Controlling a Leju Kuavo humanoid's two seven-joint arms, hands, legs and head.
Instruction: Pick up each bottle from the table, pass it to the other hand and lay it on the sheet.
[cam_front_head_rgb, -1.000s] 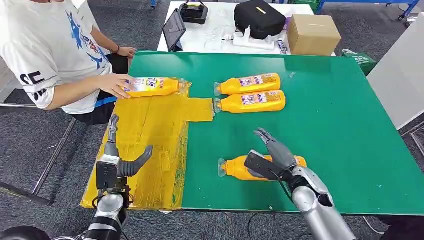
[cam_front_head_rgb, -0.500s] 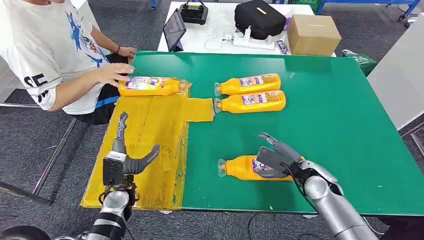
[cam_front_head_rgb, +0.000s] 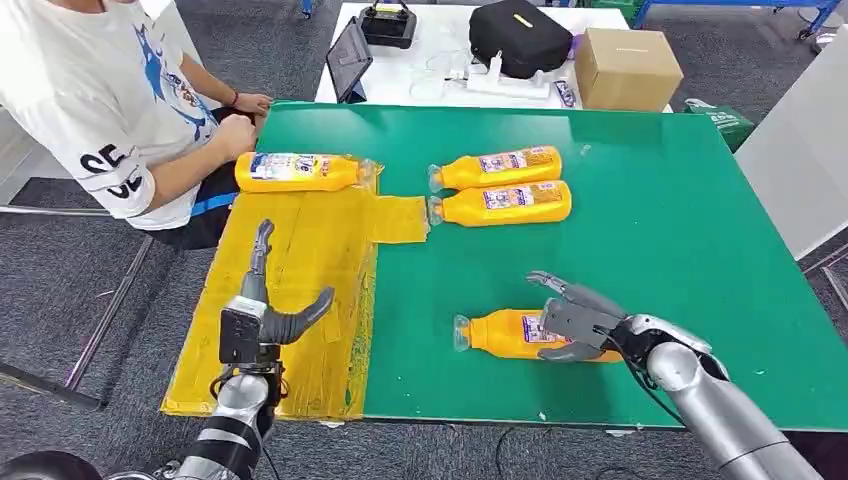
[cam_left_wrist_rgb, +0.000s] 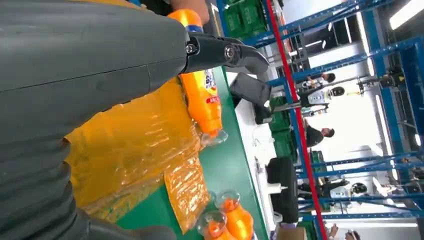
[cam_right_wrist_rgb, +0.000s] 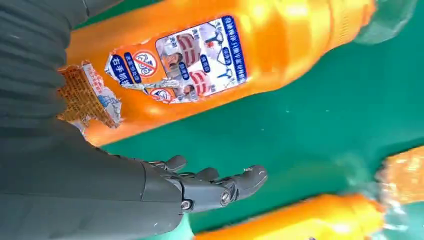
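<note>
An orange bottle (cam_front_head_rgb: 505, 335) (cam_right_wrist_rgb: 200, 60) lies on its side on the green table (cam_front_head_rgb: 680, 230), cap pointing left. My right hand (cam_front_head_rgb: 575, 318) hovers over its base end with fingers spread; its thumb lies against the bottle, the other fingers (cam_right_wrist_rgb: 215, 187) stand clear of it. Two more orange bottles (cam_front_head_rgb: 495, 168) (cam_front_head_rgb: 500, 203) lie side by side mid-table. Another bottle (cam_front_head_rgb: 295, 172) (cam_left_wrist_rgb: 202, 95) lies on the far end of the yellow sheet (cam_front_head_rgb: 300, 270). My left hand (cam_front_head_rgb: 262, 318) is raised above the sheet's near part, open and holding nothing.
A person in a white shirt (cam_front_head_rgb: 90, 100) sits at the table's far left corner, hand (cam_front_head_rgb: 238, 135) drawn back near the sheet. Behind the green table a white table carries a black bag (cam_front_head_rgb: 520, 38), a cardboard box (cam_front_head_rgb: 627, 68) and a tablet (cam_front_head_rgb: 348, 58).
The person's hand let go of the bottle on the sheet and pulled back. My right hand slid right, and the near bottle shifted right with it. My left hand moved slightly rightward.
</note>
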